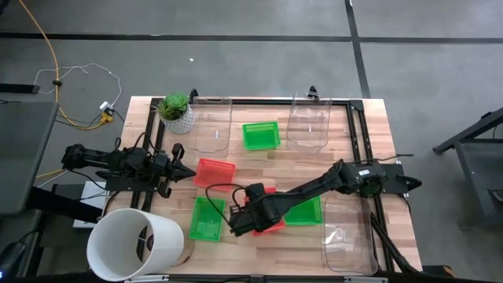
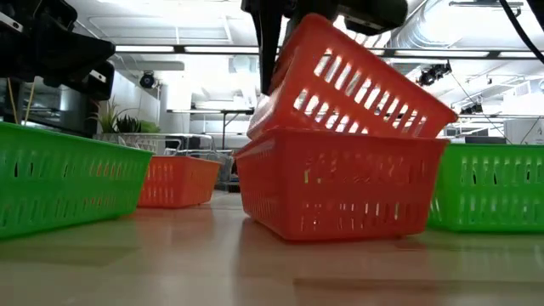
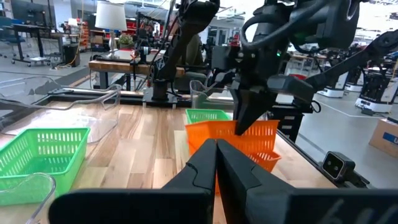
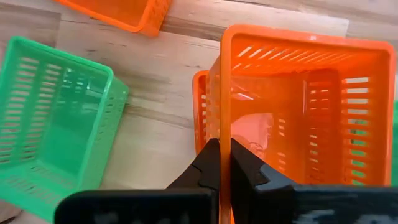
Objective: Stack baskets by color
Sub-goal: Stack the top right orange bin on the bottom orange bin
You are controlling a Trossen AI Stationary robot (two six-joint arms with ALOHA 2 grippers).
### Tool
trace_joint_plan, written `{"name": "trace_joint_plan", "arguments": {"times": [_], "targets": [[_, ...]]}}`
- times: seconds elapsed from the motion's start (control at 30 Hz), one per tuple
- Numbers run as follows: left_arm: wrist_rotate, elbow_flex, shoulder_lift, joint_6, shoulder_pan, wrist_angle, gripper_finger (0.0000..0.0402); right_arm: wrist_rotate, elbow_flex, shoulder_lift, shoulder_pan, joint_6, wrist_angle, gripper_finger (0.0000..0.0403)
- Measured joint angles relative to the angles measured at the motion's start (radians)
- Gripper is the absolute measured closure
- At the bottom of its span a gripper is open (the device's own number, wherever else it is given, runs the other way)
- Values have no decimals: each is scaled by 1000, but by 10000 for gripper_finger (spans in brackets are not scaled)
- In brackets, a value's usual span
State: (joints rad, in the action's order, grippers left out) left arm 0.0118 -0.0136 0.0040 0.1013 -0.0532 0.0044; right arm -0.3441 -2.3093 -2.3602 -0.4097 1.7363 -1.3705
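My right gripper [image 1: 238, 226] [image 4: 224, 152] is shut on a red basket [image 2: 357, 81] near the table's front middle. This basket hangs tilted over a second red basket [image 2: 340, 183] that stands on the table. A third red basket [image 1: 214, 171] lies farther back to the left. Green baskets sit at the front left [image 1: 207, 218], beside the red pair on the right [image 1: 305, 211] and at the far middle [image 1: 261, 135]. My left gripper [image 1: 187, 174] [image 3: 216, 158] waits shut at the table's left, pointing level. My right gripper pinches one side wall of the red basket at its rim [image 4: 222, 124], one finger inside and one outside. The fingers come steeply from above. The basket is tilted, its held end high and its lower end [image 2: 425, 127] in or on the red basket below.
Clear plastic bins stand at the far left [image 1: 211, 126], far right [image 1: 308, 122] and near right [image 1: 346, 236]. A white bucket [image 1: 134, 244] lies at the front left corner, and a potted plant [image 1: 176, 110] stands at the far left corner.
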Motion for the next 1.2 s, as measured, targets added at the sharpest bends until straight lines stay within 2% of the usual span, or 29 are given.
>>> {"name": "trace_joint_plan", "arguments": {"times": [0.27, 0.37, 0.6, 0.73, 1.03, 1.2], "targets": [[0, 0, 0, 0, 0, 0, 401, 16, 0, -1, 5, -87, -6, 390], [0, 0, 0, 0, 0, 0, 401, 23, 0, -1, 5, -115, -8, 359], [0, 0, 0, 0, 0, 0, 401, 23, 0, 1, 10, -227, -27, 254], [0, 0, 0, 0, 0, 0, 401, 18, 1, 21, 12, -303, -66, 219], [0, 0, 0, 0, 0, 0, 401, 45, 1, 67, -14, -580, -194, 210], [0, 0, 0, 0, 0, 0, 401, -35, 1, 112, -35, -645, -166, 210]]}}
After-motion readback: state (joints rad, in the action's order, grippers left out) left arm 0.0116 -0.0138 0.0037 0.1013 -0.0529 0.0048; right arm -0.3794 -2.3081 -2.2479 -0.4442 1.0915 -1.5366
